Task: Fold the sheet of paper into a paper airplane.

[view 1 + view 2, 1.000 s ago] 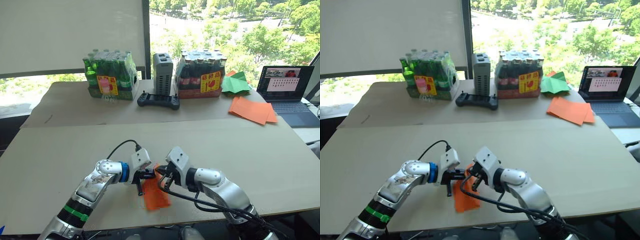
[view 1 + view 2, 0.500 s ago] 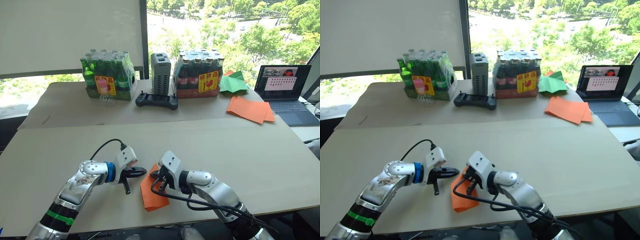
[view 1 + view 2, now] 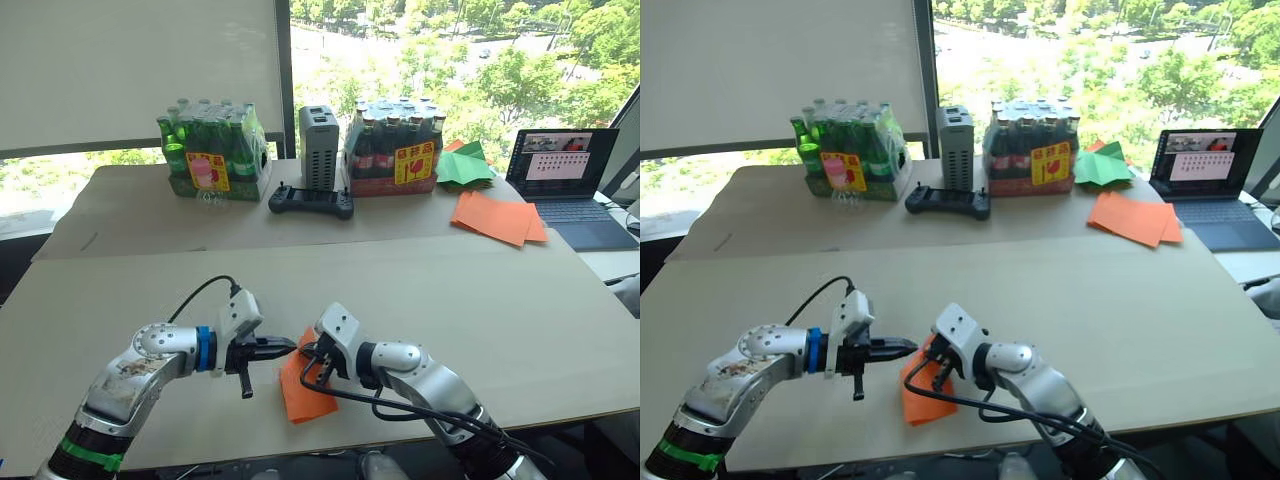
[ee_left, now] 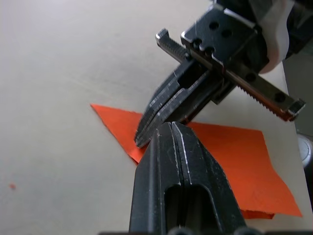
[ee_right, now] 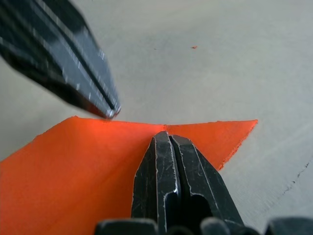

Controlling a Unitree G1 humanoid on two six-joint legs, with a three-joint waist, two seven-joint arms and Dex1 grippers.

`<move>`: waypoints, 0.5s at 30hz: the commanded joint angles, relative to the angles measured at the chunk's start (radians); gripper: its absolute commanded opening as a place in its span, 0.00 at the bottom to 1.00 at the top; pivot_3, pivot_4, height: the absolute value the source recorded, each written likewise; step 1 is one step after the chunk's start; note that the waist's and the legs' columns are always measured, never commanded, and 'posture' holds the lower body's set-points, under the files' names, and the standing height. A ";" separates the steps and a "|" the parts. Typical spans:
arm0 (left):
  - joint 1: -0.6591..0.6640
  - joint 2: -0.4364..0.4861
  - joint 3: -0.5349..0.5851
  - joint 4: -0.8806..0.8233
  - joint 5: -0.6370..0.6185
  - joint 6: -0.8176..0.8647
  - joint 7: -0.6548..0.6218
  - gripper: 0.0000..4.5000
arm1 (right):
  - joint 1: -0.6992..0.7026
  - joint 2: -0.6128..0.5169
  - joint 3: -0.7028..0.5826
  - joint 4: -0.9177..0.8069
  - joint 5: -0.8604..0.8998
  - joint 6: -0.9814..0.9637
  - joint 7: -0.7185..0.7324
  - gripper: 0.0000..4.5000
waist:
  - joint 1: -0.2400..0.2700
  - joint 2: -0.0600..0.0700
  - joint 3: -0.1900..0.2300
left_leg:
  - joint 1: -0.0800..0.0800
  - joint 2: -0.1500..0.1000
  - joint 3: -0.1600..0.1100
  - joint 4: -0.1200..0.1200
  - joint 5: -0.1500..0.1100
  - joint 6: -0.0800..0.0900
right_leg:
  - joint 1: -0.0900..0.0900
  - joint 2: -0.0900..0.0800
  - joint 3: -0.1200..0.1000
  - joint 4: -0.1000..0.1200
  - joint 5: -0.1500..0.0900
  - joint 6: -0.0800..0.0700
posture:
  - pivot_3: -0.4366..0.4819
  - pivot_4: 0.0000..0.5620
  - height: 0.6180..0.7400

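The folded bright-orange sheet of paper (image 3: 308,391) lies flat near the front edge of the pale surface (image 3: 500,300), partly hidden by the right tool (image 5: 166,134). Both tools are closed and empty; the left tool (image 4: 168,128) hovers at the paper's edge. Bottle-pack labels are unreadable.

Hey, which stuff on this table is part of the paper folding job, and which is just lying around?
Job: sheet of paper, left gripper, right gripper.
Lying about: pile of orange sheets, green paper, two bottle packs, laptop, controller.
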State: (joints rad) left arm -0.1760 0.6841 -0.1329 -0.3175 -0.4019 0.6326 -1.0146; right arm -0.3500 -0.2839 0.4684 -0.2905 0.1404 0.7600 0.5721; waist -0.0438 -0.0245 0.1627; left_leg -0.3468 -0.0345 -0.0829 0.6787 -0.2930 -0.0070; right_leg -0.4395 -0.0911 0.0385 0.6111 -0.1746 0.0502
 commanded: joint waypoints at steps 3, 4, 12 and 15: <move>-0.010 -0.025 -0.066 0.099 0.112 -0.121 0.048 0.01 | -0.013 0.003 -0.013 -0.031 0.007 -0.004 0.005 0.00 | 0.005 0.000 0.000 | 0.000 0.000 0.000 0.000 0.000 0.000 | 0.000 0.000 0.000 0.000 0.000 0.000 | 0.48 0.27 0.86; -0.015 -0.030 -0.078 0.119 0.131 -0.137 0.054 0.01 | -0.012 0.002 -0.016 -0.036 0.008 -0.004 0.005 0.00 | 0.007 0.000 0.000 | 0.000 0.000 0.000 0.000 0.000 0.000 | 0.000 0.000 0.000 0.000 0.000 0.000 | 0.48 0.27 0.86; 0.004 -0.025 -0.138 0.146 0.195 -0.208 0.039 0.01 | -0.016 -0.019 -0.054 -0.046 0.012 -0.029 0.014 0.00 | 0.008 0.000 0.000 | 0.001 0.000 0.000 0.000 0.000 0.000 | 0.001 0.000 0.000 0.000 0.000 0.000 | 0.48 0.27 0.86; 0.008 -0.020 -0.150 0.143 0.212 -0.213 0.042 0.01 | -0.009 -0.036 -0.042 -0.018 -0.011 -0.048 0.021 0.00 | 0.007 0.000 0.000 | 0.001 0.000 0.000 0.000 0.000 0.000 | 0.002 0.000 0.000 0.000 0.000 0.000 | 0.48 0.27 0.86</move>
State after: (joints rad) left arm -0.1937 0.6548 -0.2412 -0.2008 -0.2322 0.4118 -0.9734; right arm -0.3502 -0.3154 0.4274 -0.3014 0.1380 0.7442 0.5881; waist -0.0363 -0.0244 0.1626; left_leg -0.3458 -0.0348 -0.0828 0.6792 -0.2930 -0.0070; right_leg -0.4377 -0.0915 0.0384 0.6108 -0.1746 0.0503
